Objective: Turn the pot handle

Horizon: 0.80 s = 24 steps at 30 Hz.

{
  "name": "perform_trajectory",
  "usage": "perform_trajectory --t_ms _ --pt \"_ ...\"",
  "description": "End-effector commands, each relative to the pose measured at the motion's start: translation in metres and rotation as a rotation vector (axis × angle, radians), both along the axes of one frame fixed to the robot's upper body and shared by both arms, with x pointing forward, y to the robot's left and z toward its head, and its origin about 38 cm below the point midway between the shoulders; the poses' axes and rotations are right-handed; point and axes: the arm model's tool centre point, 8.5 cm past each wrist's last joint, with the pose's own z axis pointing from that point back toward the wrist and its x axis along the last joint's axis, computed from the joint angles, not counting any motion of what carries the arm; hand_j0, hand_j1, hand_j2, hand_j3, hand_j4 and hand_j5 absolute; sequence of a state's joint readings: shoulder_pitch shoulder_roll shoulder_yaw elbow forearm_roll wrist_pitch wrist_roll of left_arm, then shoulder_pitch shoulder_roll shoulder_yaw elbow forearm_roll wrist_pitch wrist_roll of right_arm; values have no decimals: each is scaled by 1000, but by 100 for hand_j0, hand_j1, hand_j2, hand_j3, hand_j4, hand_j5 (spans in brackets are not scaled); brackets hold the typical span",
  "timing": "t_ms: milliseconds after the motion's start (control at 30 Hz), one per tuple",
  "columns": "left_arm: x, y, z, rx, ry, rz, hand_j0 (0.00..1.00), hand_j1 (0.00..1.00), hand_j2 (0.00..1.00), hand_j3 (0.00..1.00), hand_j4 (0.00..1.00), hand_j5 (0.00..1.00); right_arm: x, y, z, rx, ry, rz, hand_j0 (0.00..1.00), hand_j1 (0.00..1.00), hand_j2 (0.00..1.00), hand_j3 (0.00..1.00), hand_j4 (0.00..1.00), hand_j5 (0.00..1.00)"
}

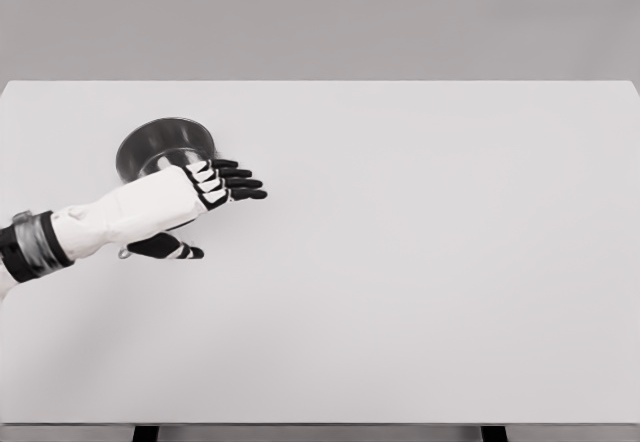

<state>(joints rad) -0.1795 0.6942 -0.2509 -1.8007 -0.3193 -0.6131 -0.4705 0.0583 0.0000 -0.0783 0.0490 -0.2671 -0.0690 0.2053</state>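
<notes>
A steel pot [160, 144] stands on the white table [420, 262], left of centre toward the back. Most of its handle is hidden under my left hand; a small grey bit [124, 253] shows near the thumb, at the pot's near side. My left hand [205, 212] reaches in from the left edge and lies over the pot's near rim. Its black fingers [238, 182] stretch out to the right, and the thumb [170, 248] points the same way lower down. The hand is open with nothing held. The right arm is out of view.
The table's far edge [320, 82] runs just behind the pot. Two dark table legs [145, 433] show below the front edge.
</notes>
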Motion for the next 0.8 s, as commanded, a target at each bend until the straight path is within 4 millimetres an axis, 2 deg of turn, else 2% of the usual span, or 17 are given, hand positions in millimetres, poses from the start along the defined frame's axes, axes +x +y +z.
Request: perform_trajectory --t_ms 0,400,767 --pt "-2 -2 -3 -1 27 -15 100 100 100 100 100 100 0 0 0 0 0 0 100 100 100 100 100 100" --pt "0 -2 -7 71 -3 -2 100 100 100 100 100 100 0 0 0 0 0 0 100 100 100 100 100 100" --pt "7 -10 -11 106 -61 33 100 100 100 100 100 100 0 0 0 0 0 0 100 100 100 100 100 100"
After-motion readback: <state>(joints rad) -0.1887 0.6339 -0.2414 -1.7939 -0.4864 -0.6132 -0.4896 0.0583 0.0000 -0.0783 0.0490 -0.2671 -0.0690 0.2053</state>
